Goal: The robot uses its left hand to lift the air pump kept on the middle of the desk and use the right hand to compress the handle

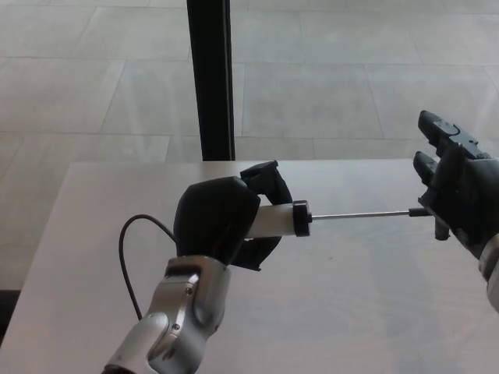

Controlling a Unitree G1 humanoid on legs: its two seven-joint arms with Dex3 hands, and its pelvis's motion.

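My left hand (222,226) is shut on the air pump, holding it lying sideways above the desk (351,312). The pump's white barrel (273,220) with its black end cap sticks out of my fist to the right. From it the thin metal rod (359,214) runs out to the black T-handle (441,227), which is mostly hidden. My right hand (458,191) stands against that handle from the right, its fingers stretched out and apart, not wrapped around it. The pump's black hose (125,253) loops down on the left.
A black vertical post (210,78) rises behind the desk's far edge. Beyond it lies a pale tiled floor (351,70). The desk's left edge runs well to the left of my left forearm (175,327).
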